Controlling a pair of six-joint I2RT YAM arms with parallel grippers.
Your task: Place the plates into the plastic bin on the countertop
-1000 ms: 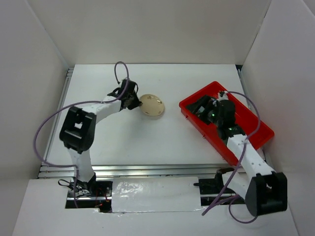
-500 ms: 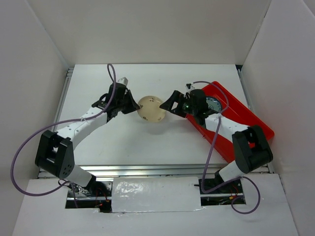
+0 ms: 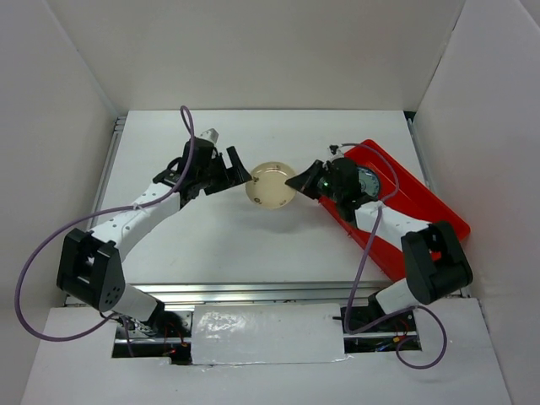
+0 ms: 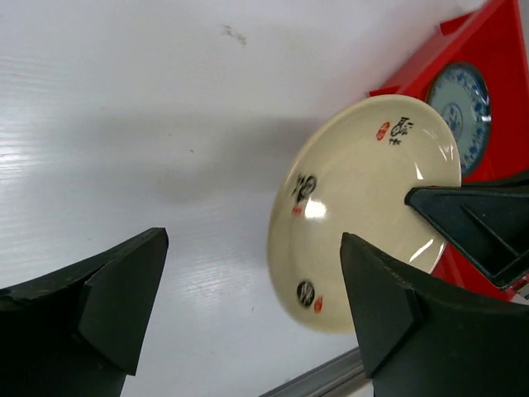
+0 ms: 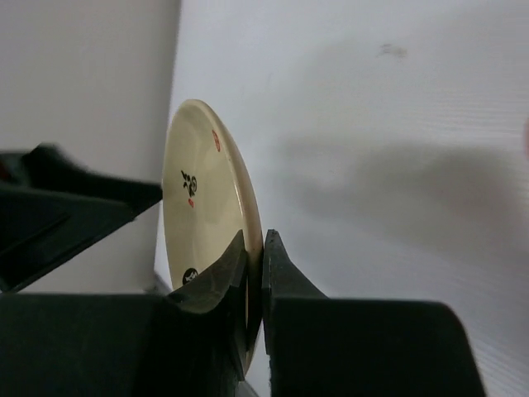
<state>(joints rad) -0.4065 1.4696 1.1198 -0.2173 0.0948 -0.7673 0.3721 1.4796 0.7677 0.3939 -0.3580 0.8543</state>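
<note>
A beige plate (image 3: 272, 184) with small black and red marks hangs tilted above the countertop (image 3: 211, 240), and my right gripper (image 3: 297, 182) is shut on its right rim. In the right wrist view the two fingers pinch the edge of the plate (image 5: 202, 186) at the right gripper (image 5: 254, 244). My left gripper (image 3: 237, 166) stands open just left of the plate, apart from it; its wrist view shows the left gripper (image 4: 252, 244) wide, with the plate (image 4: 355, 207) beyond. The red plastic bin (image 3: 422, 207) lies to the right, holding a blue-grey patterned plate (image 3: 367, 180).
White walls enclose the countertop on three sides. A metal rail (image 3: 253, 291) runs along its front edge. The bin's left corner sits to the right of the held plate. Purple cables loop over both arms.
My right gripper came out of the bin to the plate and shut on its rim. The left gripper let go and opened. The plate shifted slightly right.
</note>
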